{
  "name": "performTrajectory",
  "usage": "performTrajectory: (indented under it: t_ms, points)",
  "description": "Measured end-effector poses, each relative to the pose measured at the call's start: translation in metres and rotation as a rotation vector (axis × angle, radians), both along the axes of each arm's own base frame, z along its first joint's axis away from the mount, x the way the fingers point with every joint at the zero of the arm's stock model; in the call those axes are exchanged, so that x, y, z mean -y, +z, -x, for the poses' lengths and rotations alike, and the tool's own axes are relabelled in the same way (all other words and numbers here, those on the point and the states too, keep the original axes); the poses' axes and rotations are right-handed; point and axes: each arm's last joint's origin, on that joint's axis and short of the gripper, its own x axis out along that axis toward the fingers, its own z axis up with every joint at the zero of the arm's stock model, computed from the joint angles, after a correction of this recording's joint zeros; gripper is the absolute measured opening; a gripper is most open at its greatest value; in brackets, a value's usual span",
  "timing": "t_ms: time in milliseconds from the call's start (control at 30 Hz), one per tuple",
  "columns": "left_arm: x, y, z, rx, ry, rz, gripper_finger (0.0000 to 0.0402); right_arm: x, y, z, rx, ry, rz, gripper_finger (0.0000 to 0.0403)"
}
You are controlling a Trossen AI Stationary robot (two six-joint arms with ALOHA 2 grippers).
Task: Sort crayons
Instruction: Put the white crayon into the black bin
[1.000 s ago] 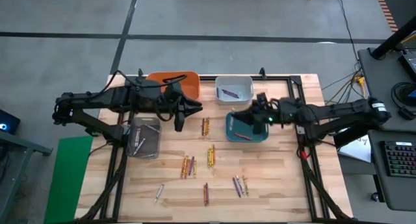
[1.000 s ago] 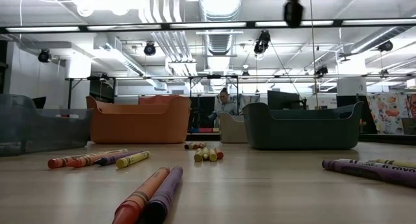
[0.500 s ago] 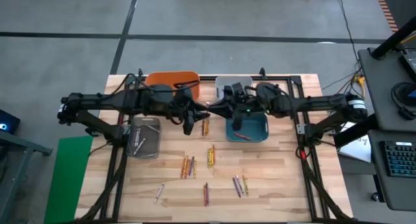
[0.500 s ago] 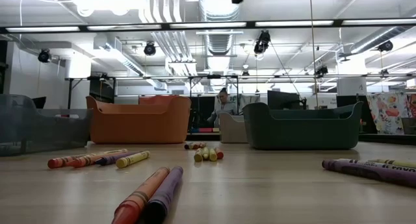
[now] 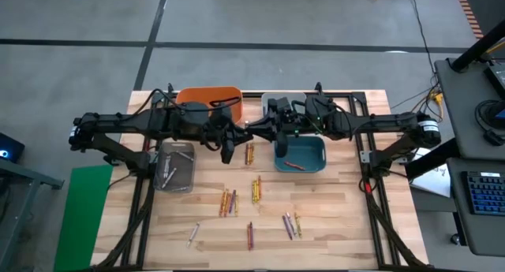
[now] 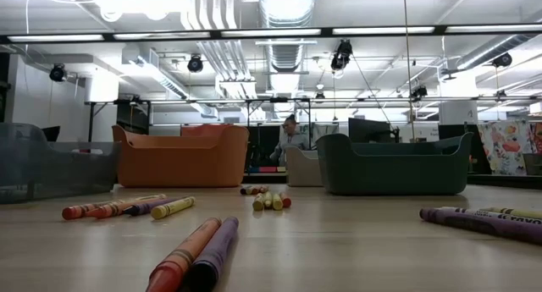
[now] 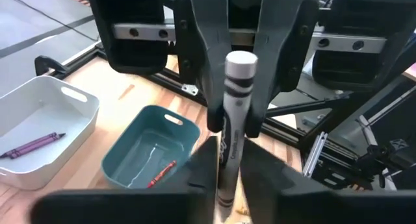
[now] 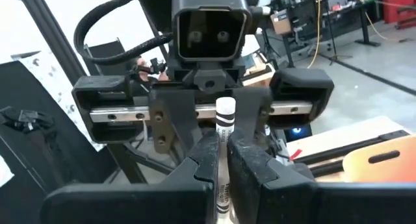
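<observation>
The two dark arms are meeting above the wooden slat table (image 5: 331,217), just beside the teal bin (image 5: 301,154) on its orange-bin side. The left gripper (image 5: 241,132) and the right gripper (image 5: 254,130) are facing each other, tip to tip, over the table. Both are clamping one white crayon (image 7: 231,130) with a paper wrapper and black bands: in the left wrist view it is standing between the left arm's fingers (image 7: 205,165) with the right gripper's fingers closed on it farther along, and the right wrist view is showing the same stick (image 8: 223,133) from the other end.

The teal bin, a smooth rounded plastic tub, is holding a red crayon (image 5: 293,165). Behind it, the white bin (image 5: 268,102) is holding a purple crayon (image 7: 31,146). The orange bin (image 5: 207,95) is sitting further along the table's far edge from the teal one, and the grey see-through bin (image 5: 175,166) is lying nearer, on the near side of the left arm. Loose crayons (image 5: 256,188), thin paper-wrapped sticks in yellow, orange, red and purple, are lying scattered on the bare boards on the near side of the teal bin.
</observation>
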Motion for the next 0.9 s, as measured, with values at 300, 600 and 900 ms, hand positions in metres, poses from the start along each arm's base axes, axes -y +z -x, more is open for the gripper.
performTrajectory:
  t_ms: [300, 600, 900]
  points:
    - [0.0, -0.004, 0.004, -0.049, 0.015, 0.032, 0.0005, 0.004, 0.003, 0.002, -0.039, -0.014, -0.021, 0.0045]
    - [-0.007, -0.041, 0.059, -0.619, 0.316, 0.137, 0.0003, 0.027, 0.0, 0.011, -0.287, -0.16, -0.051, 0.0103]
    - [-0.003, -0.125, 0.091, -1.069, 0.568, 0.415, 0.0002, 0.031, -0.006, 0.009, -0.326, -0.19, -0.055, 0.0103]
